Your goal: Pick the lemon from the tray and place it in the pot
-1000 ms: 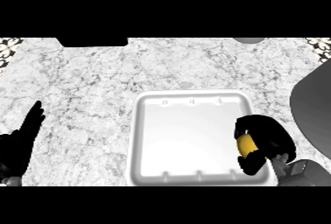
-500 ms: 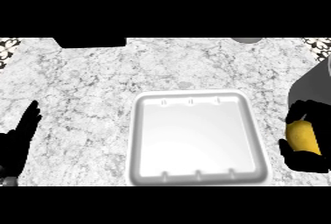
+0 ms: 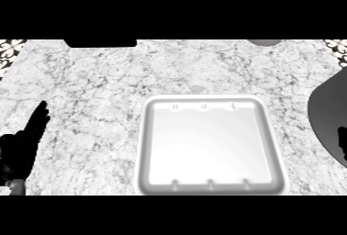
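Head view: white tray lies bare on the marble tabletop; lemon not visible. Left robot hand rests open. Right robot hand barely shows over the dark pot, grip indeterminate. Risk: an off-centre release could miss the pot.

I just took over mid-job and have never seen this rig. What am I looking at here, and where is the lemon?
This is one view, from the robot's head, looking steeply down at a marble counter. The white tray in the middle holds nothing. The black shape at the left edge is the left hand, resting open with its fingers up. The dark curved shape at the right edge is the pot. The black sliver over it is probably the right hand. No lemon shows.
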Robot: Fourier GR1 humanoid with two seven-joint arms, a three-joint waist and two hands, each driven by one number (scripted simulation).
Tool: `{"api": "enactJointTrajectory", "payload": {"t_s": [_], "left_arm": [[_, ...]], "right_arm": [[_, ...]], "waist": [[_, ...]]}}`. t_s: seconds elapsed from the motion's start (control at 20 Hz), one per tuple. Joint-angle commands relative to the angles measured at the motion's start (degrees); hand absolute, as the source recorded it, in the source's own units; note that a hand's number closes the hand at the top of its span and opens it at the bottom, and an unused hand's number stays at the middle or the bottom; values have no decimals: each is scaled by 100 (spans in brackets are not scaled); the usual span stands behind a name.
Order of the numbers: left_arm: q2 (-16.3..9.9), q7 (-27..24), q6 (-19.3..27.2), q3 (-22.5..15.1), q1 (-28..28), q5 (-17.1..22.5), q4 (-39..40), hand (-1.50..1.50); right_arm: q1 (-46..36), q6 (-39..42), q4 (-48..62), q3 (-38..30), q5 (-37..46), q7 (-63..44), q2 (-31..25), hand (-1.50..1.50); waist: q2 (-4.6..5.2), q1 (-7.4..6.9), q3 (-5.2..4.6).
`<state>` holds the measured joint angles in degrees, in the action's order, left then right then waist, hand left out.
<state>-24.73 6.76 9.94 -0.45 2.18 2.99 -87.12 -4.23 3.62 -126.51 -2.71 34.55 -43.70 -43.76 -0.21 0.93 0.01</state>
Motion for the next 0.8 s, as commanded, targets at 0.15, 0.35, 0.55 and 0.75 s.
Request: {"api": "enactJointTrajectory", "payload": {"t_s": [0.15, 0.35, 0.55, 0.75], "left_arm": [[147, -291, -228, 135, -172, -108, 418, 0], [202, -3, -217, 174, -8, -174, -149, 0], [310, 7, -114, 78, 75, -415, -146, 0], [367, 76, -201, 57, -111, -429, -45, 0]], "right_arm": [[-314, 53, 959, -1368, -659, 1058, 32, 150], [-555, 189, 1799, -1760, -868, 1829, -65, 150], [-1111, 37, 3204, -1855, -802, 2532, -238, 150], [-1301, -429, 4699, -1940, -642, 3813, -211, 150]], "waist": [[25, -84, -1], [20, -112, 0], [36, -177, 1], [46, -186, 5]]}}
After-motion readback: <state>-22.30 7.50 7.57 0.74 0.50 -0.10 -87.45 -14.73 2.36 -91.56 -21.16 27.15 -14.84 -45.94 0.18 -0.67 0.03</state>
